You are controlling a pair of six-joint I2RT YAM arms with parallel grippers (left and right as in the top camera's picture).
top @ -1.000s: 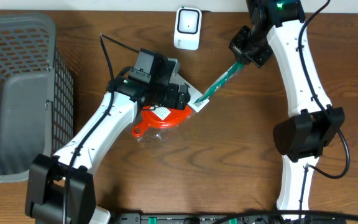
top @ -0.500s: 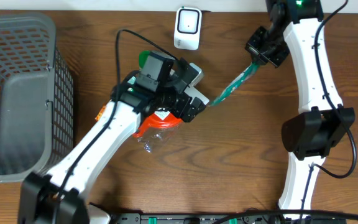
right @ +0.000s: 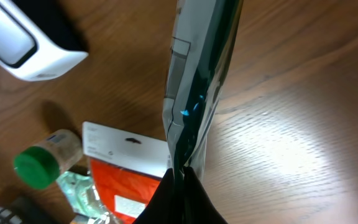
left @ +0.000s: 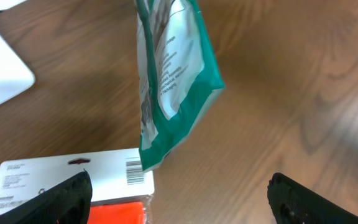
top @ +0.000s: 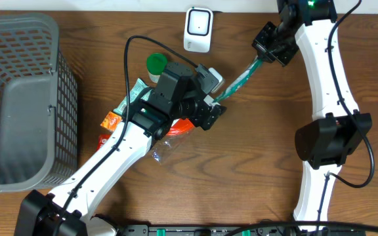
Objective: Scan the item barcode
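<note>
**A:** Wooden tabletop (top: 254, 190) is lying under everything. Where is the green pouch (top: 240, 80) sitting?

**B:** Upper centre, slanting down from the right gripper (top: 265, 54), which is pinching its top edge. Below it, the left gripper (top: 205, 105) is gaping, empty.

**A:** Risk?

**B:** Its barcode is possibly facing away from the scanner (top: 198, 29). Regripping carelessly is risking a drop.

The overhead camera looked straight down on the whole table (top: 241, 183). Both wrist cameras sat close above it, angled down, and shared the green pouch (left: 173, 81) and white-carded orange package (left: 73, 179).
</note>
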